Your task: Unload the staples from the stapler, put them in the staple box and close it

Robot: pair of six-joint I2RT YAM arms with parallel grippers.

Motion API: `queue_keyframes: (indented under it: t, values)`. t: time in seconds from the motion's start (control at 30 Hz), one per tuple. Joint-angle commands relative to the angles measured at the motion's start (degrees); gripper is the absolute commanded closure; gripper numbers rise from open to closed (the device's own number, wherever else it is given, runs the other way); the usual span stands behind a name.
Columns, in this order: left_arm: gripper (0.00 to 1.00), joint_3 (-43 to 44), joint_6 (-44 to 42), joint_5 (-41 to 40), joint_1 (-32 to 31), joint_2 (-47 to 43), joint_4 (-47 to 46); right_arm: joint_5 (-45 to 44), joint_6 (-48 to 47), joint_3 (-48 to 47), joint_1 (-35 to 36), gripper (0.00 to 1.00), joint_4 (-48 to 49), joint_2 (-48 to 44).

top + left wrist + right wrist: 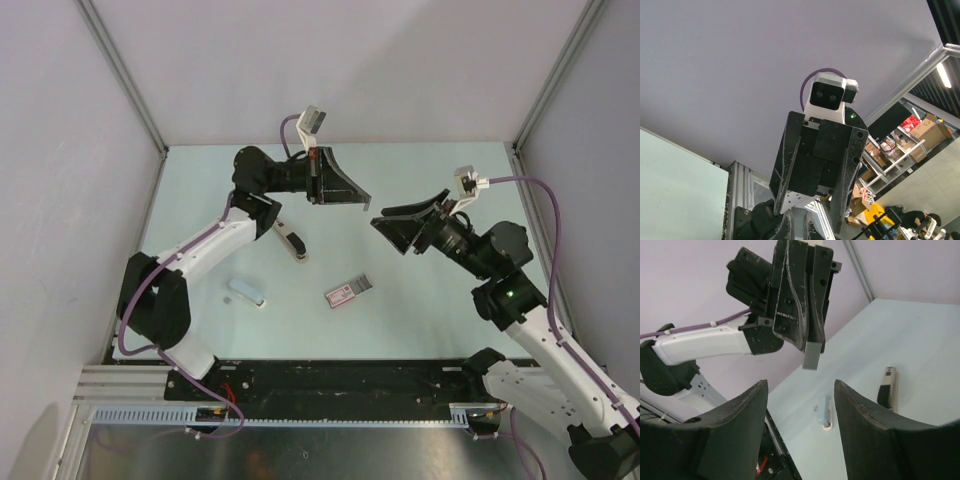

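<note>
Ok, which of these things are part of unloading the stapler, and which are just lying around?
For the job: stapler; grey strip, likely staples, pinched in the left claw; open right claw.
Lying about: small box; blue-and-white item.

text: none legible | small box [348, 291] label: too small to read

BODY | your arms [215, 240]: white links, black joints | purple cables [690, 326] | white wrist cameras [311, 120] | green light [511, 294]
</note>
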State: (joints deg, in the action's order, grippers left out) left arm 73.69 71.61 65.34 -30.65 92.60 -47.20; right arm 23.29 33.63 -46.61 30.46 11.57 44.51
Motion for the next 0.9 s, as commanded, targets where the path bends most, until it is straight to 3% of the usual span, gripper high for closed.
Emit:
queue_keyframes:
  t: [0.0, 0.63, 0.87]
  values:
    - [1.00, -1.06, 4.02, 0.55, -0.58, -2.13, -7.21, 2.39, 4.09, -2.26, -0.23, 0.41, 7.84, 1.64]
    - [1.00, -4.06, 6.24, -1.15, -0.98, -2.24, -11.40, 0.15, 4.41, -2.26, 2.48, 0.55, 10.49, 5.74]
    - [1.00, -4.30, 6.19, -1.50, -1.16, -2.36, -11.50, -0.18, 4.52, -2.26, 2.58, 0.66, 10.44, 6.16]
